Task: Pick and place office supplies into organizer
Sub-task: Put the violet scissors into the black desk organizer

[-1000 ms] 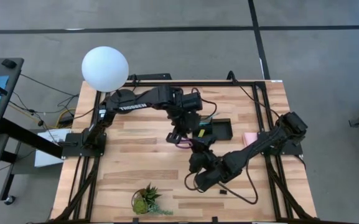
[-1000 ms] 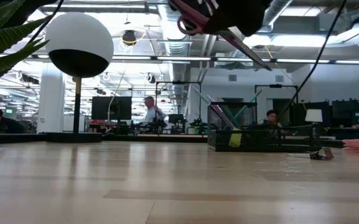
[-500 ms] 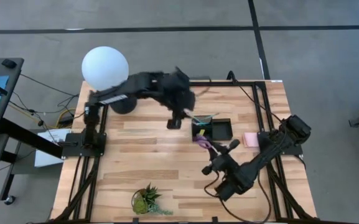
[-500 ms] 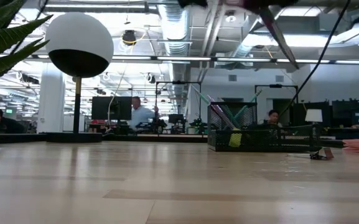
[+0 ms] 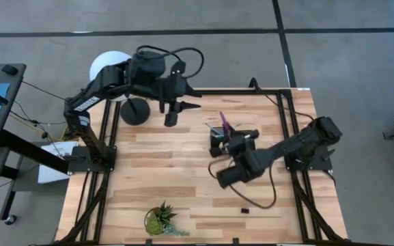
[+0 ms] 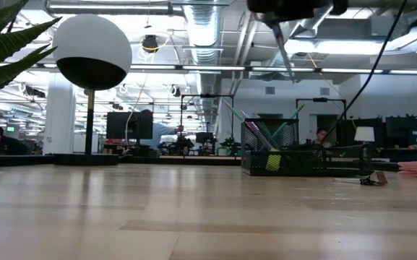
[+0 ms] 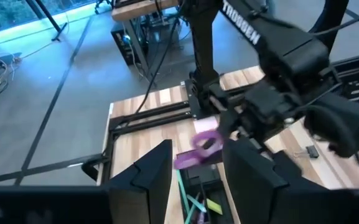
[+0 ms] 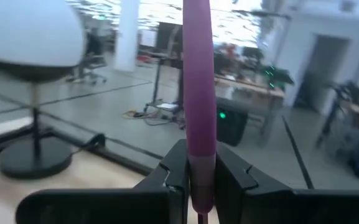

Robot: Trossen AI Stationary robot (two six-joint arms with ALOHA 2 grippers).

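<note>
Since 0.5 s earlier, the right end effector [image 5: 232, 139], gripping the scissors [image 5: 226, 124], moved over the organizer [image 5: 218, 142], while the open left end effector [image 5: 179, 108] retracted toward the lamp base [image 5: 134, 111].

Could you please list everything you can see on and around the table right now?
Organizer: one, black mesh, far-right table area, holding pens and a yellow piece.
Scissors: one pair, purple handles, held above the organizer.
Binder clip: one, black, near table edge.
Plant: one, green, near edge.
Lamp: one, white globe on black base, far-left corner.
Table: one, light wood.
Left gripper: raised at the far-left side, jaws open and empty.
Right gripper: above the organizer, jaws shut on the scissors.
</note>
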